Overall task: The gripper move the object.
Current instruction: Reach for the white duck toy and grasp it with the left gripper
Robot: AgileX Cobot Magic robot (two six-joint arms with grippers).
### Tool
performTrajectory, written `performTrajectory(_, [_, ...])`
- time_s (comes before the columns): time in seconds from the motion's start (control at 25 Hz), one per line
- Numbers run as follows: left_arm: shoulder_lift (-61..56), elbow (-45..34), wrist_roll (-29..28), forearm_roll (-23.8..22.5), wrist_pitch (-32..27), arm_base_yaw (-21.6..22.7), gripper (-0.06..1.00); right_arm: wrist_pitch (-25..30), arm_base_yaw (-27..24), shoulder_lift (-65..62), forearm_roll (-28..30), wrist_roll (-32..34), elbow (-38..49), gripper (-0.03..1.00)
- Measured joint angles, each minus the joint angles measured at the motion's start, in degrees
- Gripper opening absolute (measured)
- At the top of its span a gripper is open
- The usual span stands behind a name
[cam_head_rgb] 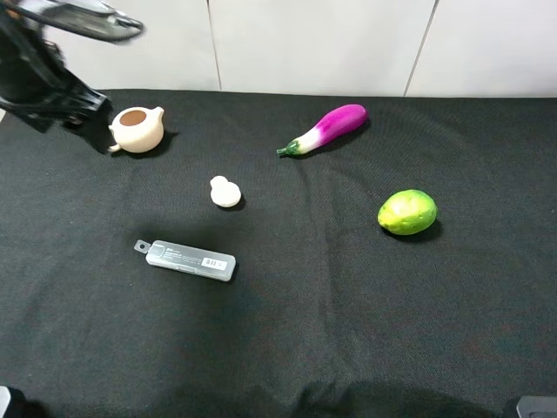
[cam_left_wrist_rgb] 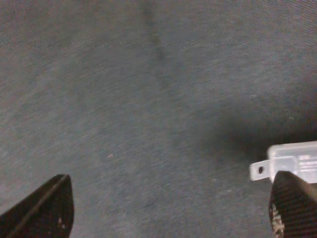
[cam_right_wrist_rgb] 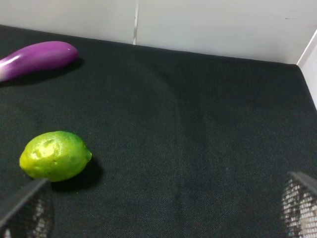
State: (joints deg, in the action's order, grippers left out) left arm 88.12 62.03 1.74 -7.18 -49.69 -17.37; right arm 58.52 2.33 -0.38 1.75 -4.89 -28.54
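Over the far left corner of the black-clothed desk [cam_head_rgb: 348, 331] the left arm [cam_head_rgb: 39, 83] hangs high and blurred, close by the teapot. The left fingers [cam_left_wrist_rgb: 49, 210] stand spread wide with only bare cloth between them, and their wrist view catches just the tabbed end of the case beside one tip. The right fingers [cam_right_wrist_rgb: 297, 201] are also set wide apart and hold nothing, low at the near right of the desk. Among the things on the desk, the purple eggplant [cam_head_rgb: 324, 128] lies aslant near the far edge, a little right of the middle. The long clear-white case [cam_head_rgb: 184, 259] lies flat toward the left, nearer the front. The green lime [cam_head_rgb: 406, 212] sits toward the right edge. The cream teapot [cam_head_rgb: 137, 129] stands near the far left corner, just beside the arm. Smallest is the object [cam_head_rgb: 225, 192], the two-lobed cream lump, resting on the cloth left of the middle, between the teapot and the case and apart from both. Nothing touches it, and neither wrist view shows it. By my reading the task has barely begun: the reach, the descent over the object, the closing on it and the carry all remain to be done, most likely by the left arm.
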Motion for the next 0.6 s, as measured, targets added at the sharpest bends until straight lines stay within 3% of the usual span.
performTrajectory(0.36, [10.3, 4.7, 0.0, 0.1, 0.2, -9.4, 0.83, 0.0, 0.0, 0.0, 0.0, 0.0, 0.0, 0.69])
performTrajectory(0.6, [16.7, 9.3, -0.1, 0.6, 0.9, -13.5, 0.83, 0.0, 0.0, 0.0, 0.0, 0.0, 0.0, 0.69])
